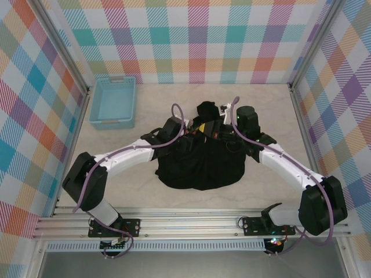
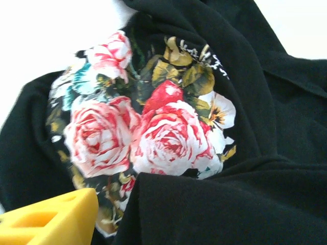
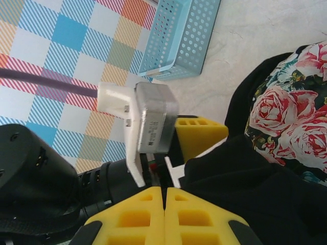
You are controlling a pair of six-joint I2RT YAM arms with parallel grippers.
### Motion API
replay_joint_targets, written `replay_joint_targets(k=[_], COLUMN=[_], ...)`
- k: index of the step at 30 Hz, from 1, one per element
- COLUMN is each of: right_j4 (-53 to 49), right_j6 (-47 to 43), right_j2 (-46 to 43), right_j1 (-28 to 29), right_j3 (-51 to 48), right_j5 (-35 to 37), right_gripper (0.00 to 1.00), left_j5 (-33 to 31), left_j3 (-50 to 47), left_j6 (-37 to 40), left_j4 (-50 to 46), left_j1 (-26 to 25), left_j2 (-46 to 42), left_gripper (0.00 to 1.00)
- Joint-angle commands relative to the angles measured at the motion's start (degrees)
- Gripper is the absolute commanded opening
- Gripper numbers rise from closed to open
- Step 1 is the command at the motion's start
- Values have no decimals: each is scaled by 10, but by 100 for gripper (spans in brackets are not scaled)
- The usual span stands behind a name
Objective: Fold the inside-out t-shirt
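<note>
The right fingers (image 3: 135,219) are pressing together, and the inside-out t-shirt (image 3: 240,194) is held up off the table (image 3: 245,46) at their tips. The left fingers (image 2: 51,222) are sitting half under its cloth, open but closing.

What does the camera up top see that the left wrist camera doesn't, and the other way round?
The top view takes in the whole table: the left arm, the right arm, the light blue basket at the far left, and the black t-shirt held up in the middle. The left wrist view goes close: the rose print, big pink-and-white flowers on the cloth, and the left pincer's yellow pad at the bottom left. Both share the black t-shirt.
</note>
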Motion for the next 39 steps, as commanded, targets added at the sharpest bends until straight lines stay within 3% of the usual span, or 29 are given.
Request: replay_joint_targets(k=[1,3,7,10,13,15,19,21,25,27,29,34,35,38,39], right_j4=[15,4,-91,-121,-134,-135,-140,-153,-210,-242,-251,-259,-259,-239,-228], right_j6=[-9,-20,-80,-113,-136,-144,-159,-174,-217,-231,-233,-228,-227,-209,-198], right_j2=[-22,-32,-53,-70,-75,-72,-58,-49,-25,-6,4,22,22,21,23], right_j1=[5,5,28,53,68,71,72,71,70,66,61,56,56,56,56], right_j3=[-1,-1,16,15,16,19,31,48,99,123,131,125,123,108,101], right_j5=[15,38,164,257,312,321,310,310,316,316,301,266,258,230,219], right_gripper=[0,0,0,0,0,0,0,0,0,0,0,0,0,0,0], left_j5=[43,32,56,158,341,465,623,659,681,699,683,538,463,162,104], left_j3=[21,14,-22,-52,-91,-111,-137,-135,-97,-79,-74,-76,-76,-56,-54], left_j6=[13,17,15,-34,-102,-144,-203,-188,-70,-46,-37,-36,-49,-89,-91], left_j4=[15,6,0,1,46,91,176,164,43,13,5,-12,-24,-132,-152], left_j1=[4,5,5,35,82,102,103,91,38,26,24,41,48,53,51], left_j2=[5,-16,-118,-203,-255,-269,-264,-255,-207,-172,-156,-157,-161,-160,-161], left_gripper=[52,35,17,8,1,0,0,0,3,5,8,29,33,46,51])
